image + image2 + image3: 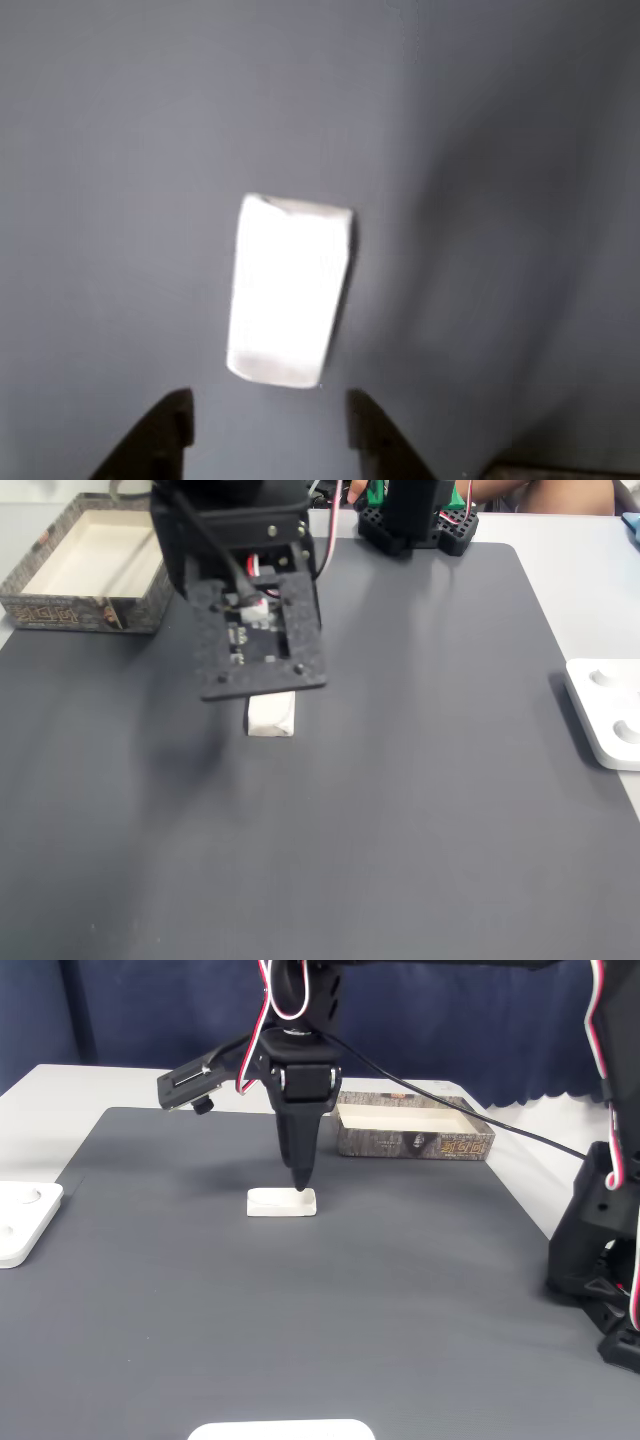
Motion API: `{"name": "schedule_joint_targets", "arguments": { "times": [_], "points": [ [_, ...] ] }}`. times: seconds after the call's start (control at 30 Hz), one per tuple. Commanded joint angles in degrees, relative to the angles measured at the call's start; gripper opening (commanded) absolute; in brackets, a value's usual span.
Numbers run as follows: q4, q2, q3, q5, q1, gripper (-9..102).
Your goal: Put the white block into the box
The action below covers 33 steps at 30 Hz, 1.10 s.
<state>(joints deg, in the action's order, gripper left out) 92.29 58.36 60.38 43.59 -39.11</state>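
In a fixed view the box (85, 598) is seen at the upper left of the frame, its left wall cut off by the edge and its right wall partly hidden behind the arm. Lower and to the right, the white block (271, 715) lies flat on the dark mat (420, 780), well apart from the box; its far half is covered by a black perforated plate on the arm, so only the near end is shown. Open mat is left all around the block, widest toward the lower and right parts of the frame, where a white plastic device (608, 712) is cut off by the right edge. In the other view the block (288, 290) is blown out by glare, its long axis running top to bottom with a slight tilt, and the hand (268, 420) is seen spread open, its two dark fingertips at the bottom edge on either side of the block's near end, not touching it. In another fixed view the block's (282, 1203) long axis runs left to right, and the desk (60, 1090) shows pale beyond the mat's upper left corner.
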Motion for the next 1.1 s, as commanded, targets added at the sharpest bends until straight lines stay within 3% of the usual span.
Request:
{"name": "schedule_joint_targets", "arguments": {
  "times": [0.0,0.33,1.07],
  "points": [
    [-0.6,5.0,-2.3,0.5,-1.2,24],
    [-2.3,2.6,-3.0,0.5,-0.4,30],
    [-4.4,-5.8,-6.8,-0.1,0.4,29]
  ]
}}
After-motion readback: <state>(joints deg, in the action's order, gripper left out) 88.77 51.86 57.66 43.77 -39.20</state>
